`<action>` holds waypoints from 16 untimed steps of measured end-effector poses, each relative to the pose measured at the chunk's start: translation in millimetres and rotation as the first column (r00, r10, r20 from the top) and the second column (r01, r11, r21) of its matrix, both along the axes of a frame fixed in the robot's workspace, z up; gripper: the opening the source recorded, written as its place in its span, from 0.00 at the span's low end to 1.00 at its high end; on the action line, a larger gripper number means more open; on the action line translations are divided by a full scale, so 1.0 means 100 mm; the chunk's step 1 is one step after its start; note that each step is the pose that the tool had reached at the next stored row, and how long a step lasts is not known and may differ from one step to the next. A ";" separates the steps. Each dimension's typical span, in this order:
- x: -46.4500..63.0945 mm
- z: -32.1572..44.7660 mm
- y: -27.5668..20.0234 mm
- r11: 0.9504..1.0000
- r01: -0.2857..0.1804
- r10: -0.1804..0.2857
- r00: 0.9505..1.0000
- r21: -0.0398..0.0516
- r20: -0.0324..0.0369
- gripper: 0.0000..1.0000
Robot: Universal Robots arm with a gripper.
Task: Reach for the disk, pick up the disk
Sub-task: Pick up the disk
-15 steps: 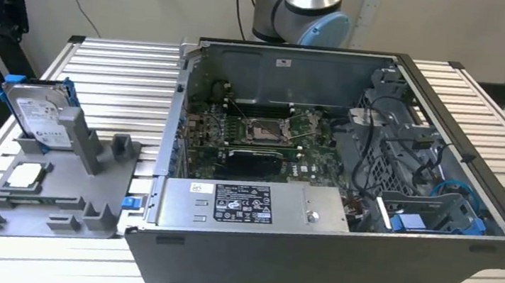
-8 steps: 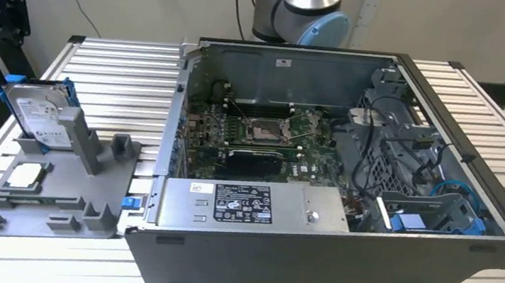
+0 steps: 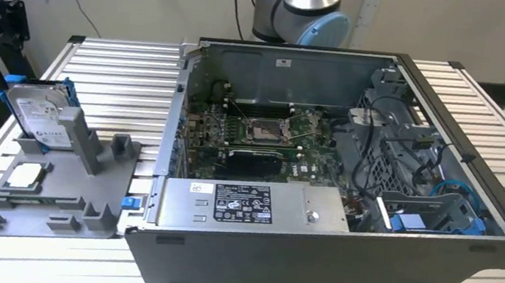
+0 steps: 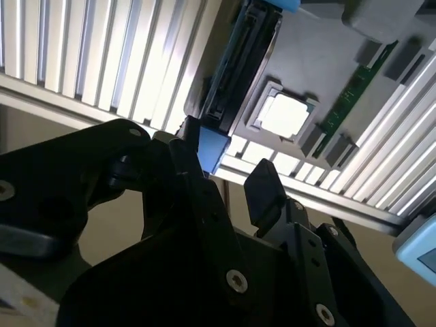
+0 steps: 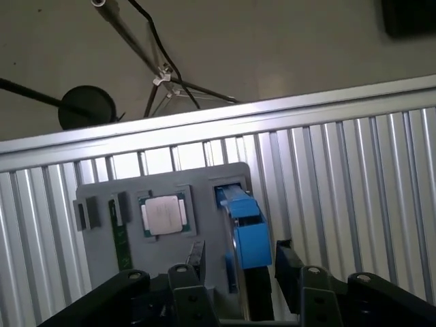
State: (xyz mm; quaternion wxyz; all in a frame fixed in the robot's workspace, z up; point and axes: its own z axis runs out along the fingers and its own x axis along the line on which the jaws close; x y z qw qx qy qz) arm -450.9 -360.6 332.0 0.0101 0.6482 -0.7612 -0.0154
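From my console I see the gripper down over the disk, and I read its fingers as spread apart. In the first wrist view one finger stands on each side of the disk's blue frame, with a gap showing on at least one side, so nothing is clamped yet. In the second wrist view a blue corner of the frame sits between the two black fingertips. The disk stands on its edge, label face showing in the exterior view, slotted into the far end of a grey holder tray. That tray lies on the slatted table, close to the table's edge on the exterior view's left. Also on the tray, nearer the table's front edge, a small square silver chip lies flat in its recess. In both wrist views a thin green memory stick lies beside the chip. An open computer case takes up the middle of the table, well apart from the disk, with a grey power-supply box inside it.
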 end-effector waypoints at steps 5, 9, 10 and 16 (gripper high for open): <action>0.00 -0.068 0.008 0.999 -0.035 0.035 0.999 0.000 0.000 1.00; 0.00 -0.128 0.010 0.998 -0.059 0.059 0.998 0.000 0.000 1.00; 0.00 -0.144 0.010 0.998 -0.064 0.064 0.998 0.000 0.000 1.00; 0.00 -0.231 0.011 0.996 -0.091 0.091 0.996 0.000 0.001 1.00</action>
